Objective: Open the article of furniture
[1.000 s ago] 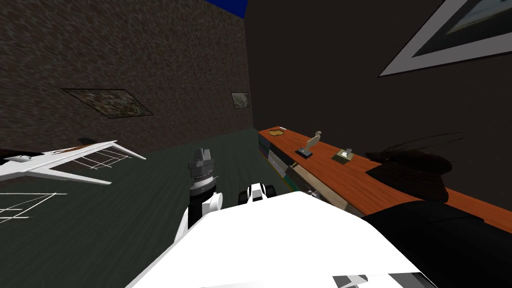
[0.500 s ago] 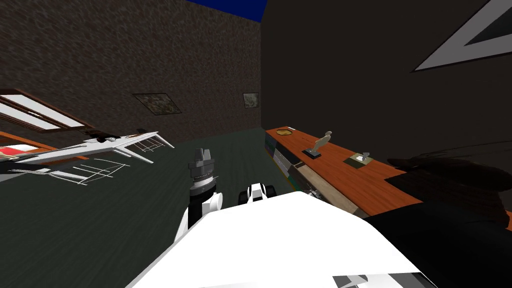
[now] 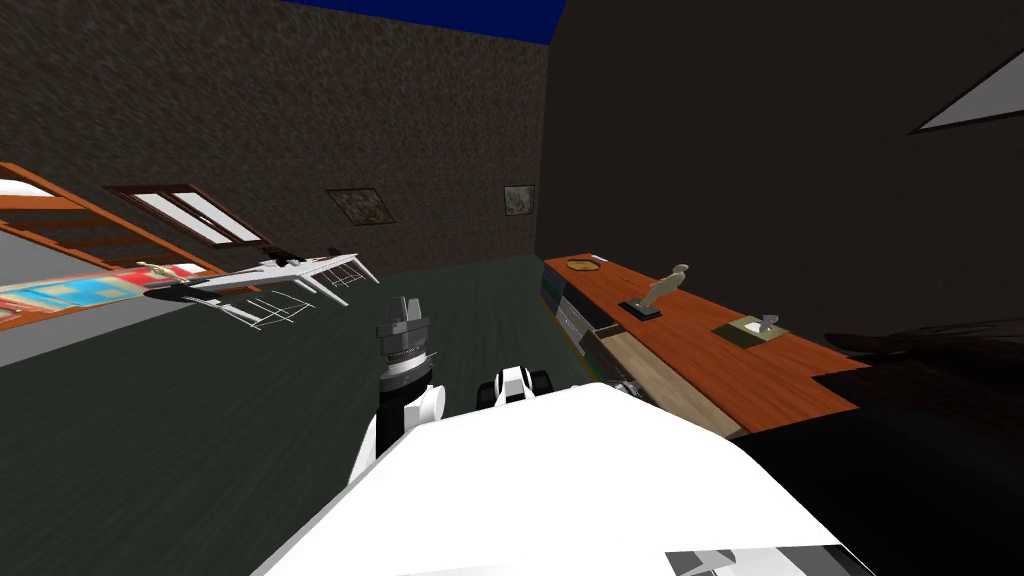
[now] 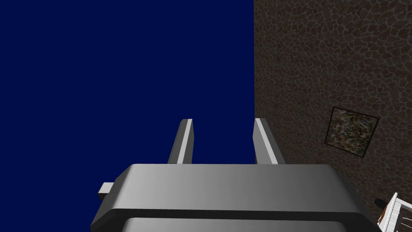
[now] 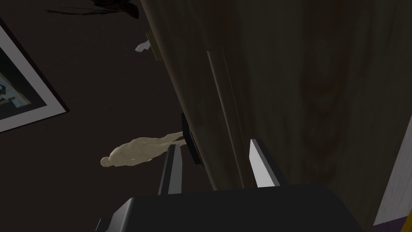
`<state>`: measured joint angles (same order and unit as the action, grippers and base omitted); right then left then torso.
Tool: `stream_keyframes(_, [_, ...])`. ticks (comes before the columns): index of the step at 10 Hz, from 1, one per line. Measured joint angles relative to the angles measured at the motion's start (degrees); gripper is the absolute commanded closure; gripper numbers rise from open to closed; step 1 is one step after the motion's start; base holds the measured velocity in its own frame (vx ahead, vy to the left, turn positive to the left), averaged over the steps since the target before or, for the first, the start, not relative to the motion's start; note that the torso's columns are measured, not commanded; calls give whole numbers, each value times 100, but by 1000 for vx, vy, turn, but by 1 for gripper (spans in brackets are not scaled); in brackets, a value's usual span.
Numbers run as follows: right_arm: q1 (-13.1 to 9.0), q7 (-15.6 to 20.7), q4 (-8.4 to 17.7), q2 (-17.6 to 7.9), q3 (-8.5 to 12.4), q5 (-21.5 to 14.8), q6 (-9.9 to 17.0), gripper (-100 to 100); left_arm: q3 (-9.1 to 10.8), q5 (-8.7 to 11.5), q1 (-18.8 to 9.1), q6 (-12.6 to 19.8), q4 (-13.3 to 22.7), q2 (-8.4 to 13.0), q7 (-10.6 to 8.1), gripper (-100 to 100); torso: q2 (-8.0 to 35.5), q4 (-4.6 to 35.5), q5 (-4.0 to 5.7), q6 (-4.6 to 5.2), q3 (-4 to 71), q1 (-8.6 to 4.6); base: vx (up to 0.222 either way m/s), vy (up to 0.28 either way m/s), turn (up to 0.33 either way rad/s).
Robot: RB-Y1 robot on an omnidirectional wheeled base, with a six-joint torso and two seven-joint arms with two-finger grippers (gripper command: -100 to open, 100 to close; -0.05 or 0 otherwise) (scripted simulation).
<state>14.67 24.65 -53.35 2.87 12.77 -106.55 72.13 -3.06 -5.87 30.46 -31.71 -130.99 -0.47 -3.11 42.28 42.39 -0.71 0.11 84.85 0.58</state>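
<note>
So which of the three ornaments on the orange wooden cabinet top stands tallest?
The beige figurine on a dark base, in the middle; the yellowish round dish and olive square piece sit low.

The left gripper [image 4: 221,121] points up at a flat dark blue plane [image 4: 100,80]. Its two light grey fingers [image 4: 183,141] rise from the grey body [image 4: 233,193], spread apart with nothing between them. One fingertip lines up with the straight edge where the blue meets a brown wall [image 4: 322,60] patterned like cracked stone. A mottled framed picture [image 4: 352,131] hangs on that wall, beyond that finger. A bit of white slatted furniture [image 4: 396,211] (what it is cannot be told) shows just past the body's corner.
</note>
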Motion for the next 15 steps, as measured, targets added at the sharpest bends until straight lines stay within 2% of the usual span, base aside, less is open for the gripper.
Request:
stream_keyframes(3, [-18, -4, 34, 0, -12, 29, 19, 100, -2, 0, 0, 0, 0, -2, 0, 0, 29, 7, -11, -2, -16, 42, 0, 208, -27])
stream_keyframes(4, [-13, -3, 18, -1, -8, 39, 39, -100, -2, 0, 0, 0, 0, -2, 0, 0, 33, 9, -8, -3, -18, 26, -14, 100, -54])
stream_keyframes(6, [-57, 228, -182, -14, 16, 123, -83, -100, 0, 0, 0, 0, 0, 0, 0, 0, 18, -3, 64, -9, -33, -89, -52, 15, -50])
stream_keyframes(7, [-167, 357, -191, -47, 42, 178, -145, -100, 1, 0, 0, 0, 0, 0, 0, 0, 12, -5, 71, -10, -32, -93, -45, -12, -17])
stream_keyframes(10, [-133, 792, -661, -30, 62, 291, -358, -100, 1, 0, 0, 0, 0, 0, 0, 0, 11, -5, 42, -2, -23, -23, -39, 18, -49])
stream_keyframes(13, [-302, 1133, -784, -93, 115, 431, -547, -100, 0, 0, 0, 0, 0, 0, 0, 0, 26, 7, 20, -3, -26, -10, -41, 29, -36])
stream_keyframes(15, [-328, 1428, -1028, -106, 148, 538, -719, -100, 1, 0, 0, 0, 0, 0, 0, 0, 40, 18, -6, -2, -26, 18, -49, 28, -59])
